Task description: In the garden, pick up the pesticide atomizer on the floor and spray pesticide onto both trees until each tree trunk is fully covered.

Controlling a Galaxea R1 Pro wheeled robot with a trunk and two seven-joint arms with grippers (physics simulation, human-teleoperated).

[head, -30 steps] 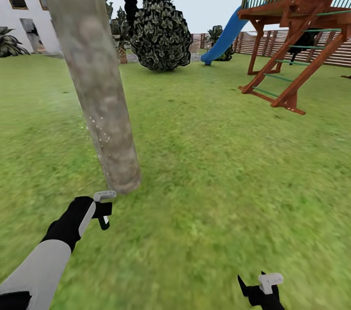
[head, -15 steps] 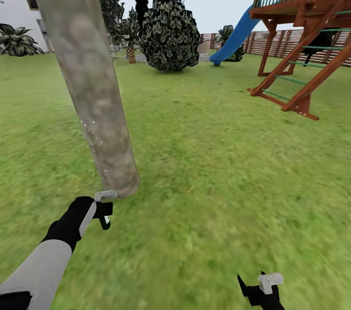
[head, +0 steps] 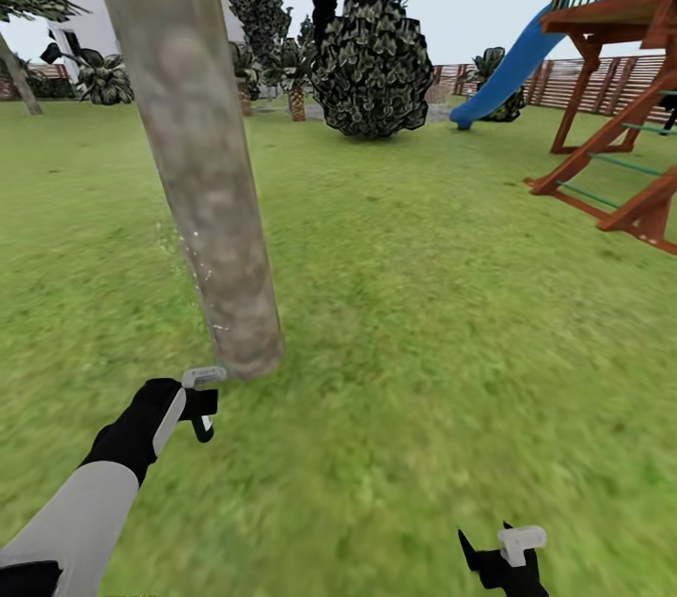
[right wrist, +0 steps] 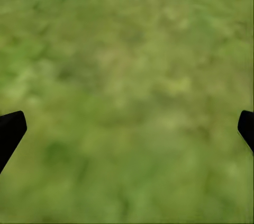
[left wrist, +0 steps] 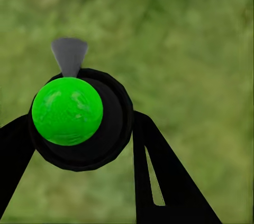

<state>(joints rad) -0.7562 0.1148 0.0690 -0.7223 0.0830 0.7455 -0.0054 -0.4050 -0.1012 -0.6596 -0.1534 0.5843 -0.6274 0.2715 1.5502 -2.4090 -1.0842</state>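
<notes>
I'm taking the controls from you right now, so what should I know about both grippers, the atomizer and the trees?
Left gripper: shut on the atomizer, green top and grey nozzle showing, held low at the base of the near trunk.
Right gripper: open, holding nothing, over grass.
Done: atomizer picked up; a few whitish specks on the trunk's lower left side.
Left: most of this trunk looks bare. A second leaning trunk stands far back at left; spray that one too.

Grey-brown mottled tree trunk [head: 202, 174], blue slide [head: 508, 75].
</notes>
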